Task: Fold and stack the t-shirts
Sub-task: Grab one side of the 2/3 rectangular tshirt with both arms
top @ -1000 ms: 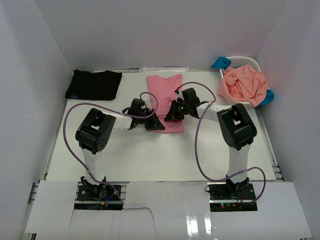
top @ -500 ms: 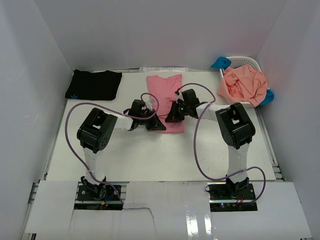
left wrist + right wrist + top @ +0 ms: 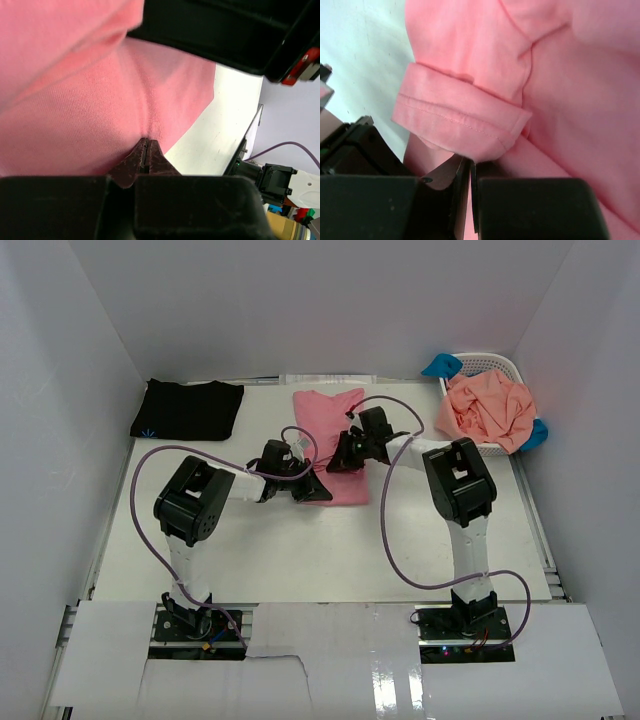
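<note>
My left gripper and right gripper both pinch the near end of the rose-pink t-shirt, left of the white basket. Its length runs away from me, and the right gripper is farther along.

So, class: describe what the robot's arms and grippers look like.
The left arm and right arm have white links with chunky black joint housings. A purple cable loops along each. The left gripper and right gripper are black, tapering to dark tips.
</note>
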Robot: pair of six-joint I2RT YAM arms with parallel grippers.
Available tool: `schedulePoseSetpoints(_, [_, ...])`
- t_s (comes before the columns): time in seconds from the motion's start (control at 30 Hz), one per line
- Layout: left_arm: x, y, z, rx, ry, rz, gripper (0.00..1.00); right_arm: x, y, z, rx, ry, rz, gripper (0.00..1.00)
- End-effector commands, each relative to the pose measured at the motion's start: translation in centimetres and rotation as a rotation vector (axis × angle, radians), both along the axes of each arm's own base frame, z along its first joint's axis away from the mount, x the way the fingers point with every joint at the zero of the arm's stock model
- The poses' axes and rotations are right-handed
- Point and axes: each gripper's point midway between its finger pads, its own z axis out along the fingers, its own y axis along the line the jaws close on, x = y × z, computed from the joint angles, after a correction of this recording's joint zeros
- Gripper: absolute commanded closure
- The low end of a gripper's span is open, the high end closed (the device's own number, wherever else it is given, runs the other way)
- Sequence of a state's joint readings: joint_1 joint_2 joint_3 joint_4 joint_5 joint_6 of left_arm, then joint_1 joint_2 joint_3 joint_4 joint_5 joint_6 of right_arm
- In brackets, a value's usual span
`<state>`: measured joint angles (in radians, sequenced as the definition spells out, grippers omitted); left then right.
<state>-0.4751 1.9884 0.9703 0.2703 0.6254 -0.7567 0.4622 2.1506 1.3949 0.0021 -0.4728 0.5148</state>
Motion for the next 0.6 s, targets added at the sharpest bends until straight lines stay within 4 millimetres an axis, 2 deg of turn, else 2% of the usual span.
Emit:
schedulePoseSetpoints(0.0, [-1.3, 1.2, -2.6, 0.082, 0.051, 0.011, 1.00, 2.8, -0.2, 0.4, -0.027, -0.067, -0.029, 0.92])
schedulePoseSetpoints(0.03, [-1.3, 1.2, -2.6, 0.081, 0.050, 0.012, 1.00, 3.2, -0.6, 0.1, -0.036, -0.053, -0.040, 0.91])
schedulePoseSetpoints(0.1, [-1.4, 1.2, -2.6, 0.081, 0.053, 0.008, 1.00, 5.3, -0.3, 1.9, -0.018, -0.095, -0.055, 0.91])
schedulePoseSetpoints(0.13, [-1.4, 1.2, -2.6, 0.081, 0.050, 0.008, 1.00, 6.3, -0.5, 1.6, -0.021, -0.092, -0.065, 0.91])
schedulePoseSetpoints(0.17, [-1.4, 1.2, -2.5, 0.080, 0.051, 0.007, 1.00, 8.6, 0.2, 4.2, 0.004, -0.156, -0.072, 0.90])
schedulePoseSetpoints(0.2, [-1.4, 1.2, -2.5, 0.079, 0.052, 0.006, 1.00, 9.5, 0.2, 4.9, 0.005, -0.160, -0.076, 0.90])
schedulePoseSetpoints(0.23, [-1.5, 1.1, -2.4, 0.076, 0.052, 0.004, 1.00, 10.8, -0.2, 4.8, 0.006, -0.164, -0.090, 0.90])
schedulePoseSetpoints(0.27, [-1.5, 1.2, -2.3, 0.076, 0.052, 0.004, 1.00, 11.9, -0.1, 5.9, 0.021, -0.188, -0.094, 0.89])
schedulePoseSetpoints(0.3, [-1.5, 1.2, -2.3, 0.077, 0.052, 0.005, 1.00, 13.9, 0.4, 9.1, 0.059, -0.258, -0.101, 0.89])
schedulePoseSetpoints(0.33, [-1.5, 1.2, -2.1, 0.076, 0.046, 0.006, 1.00, 15.1, -0.1, 9.7, 0.072, -0.274, -0.116, 0.88])
schedulePoseSetpoints(0.37, [-1.5, 1.2, -2.0, 0.075, 0.044, 0.008, 1.00, 16.0, -0.3, 11.1, 0.092, -0.301, -0.125, 0.87])
schedulePoseSetpoints(0.4, [-1.6, 1.3, -2.0, 0.077, 0.045, 0.009, 1.00, 17.2, -0.5, 13.9, 0.122, -0.359, -0.133, 0.86])
schedulePoseSetpoints(0.47, [-1.6, 1.3, -1.7, 0.075, 0.038, 0.009, 1.00, 18.0, -0.9, 16.0, 0.147, -0.403, -0.130, 0.84])
schedulePoseSetpoints(0.5, [-1.6, 1.3, -1.6, 0.075, 0.038, 0.012, 1.00, 17.9, -1.3, 17.7, 0.158, -0.432, -0.125, 0.84])
schedulePoseSetpoints(0.57, [-1.5, 1.3, -1.2, 0.070, 0.030, 0.012, 1.00, 17.4, -1.8, 18.5, 0.152, -0.448, -0.121, 0.84])
